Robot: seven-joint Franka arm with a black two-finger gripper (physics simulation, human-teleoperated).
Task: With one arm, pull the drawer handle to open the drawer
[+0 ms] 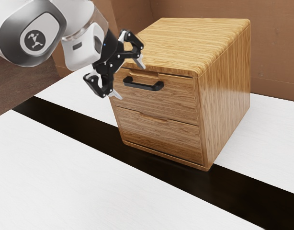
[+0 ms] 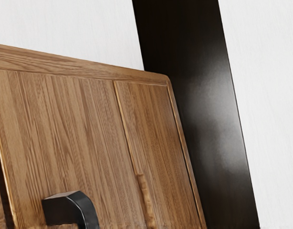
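Fig. 1. The pincer (image 1: 128, 78) is standing wide open at the front of the wooden cabinet (image 1: 228, 86), at the end of the handle nearer the exterior view's left. Its 2 fingers (image 1: 135, 51) are spreading apart, 1 sitting above that end of the black handle (image 1: 143, 86) and 1 below it. Whether either finger is touching the bar cannot be told, and nothing is being held between them. The white arm (image 1: 37, 33) is reaching toward the cabinet from the exterior view's upper left.

The handle is sitting across the front of the cabinet's upper drawer (image 1: 175, 93), close under the cabinet's top edge. That drawer front is lying level with the lower drawer (image 1: 159, 129) beneath it, so the upper drawer is showing shut. The lower drawer is carrying no bar, only a shallow recessed grip in its top edge.

In the wrist view, 1 rounded end of the handle (image 2: 70, 209) is appearing just under the hand, against the grain of the cabinet's upper drawer front.

The cabinet is resting upright on the white bench (image 1: 65, 182). A wide black stripe (image 1: 65, 124) is running across the bench and passing under the cabinet's base, coming out on both sides of the cabinet.
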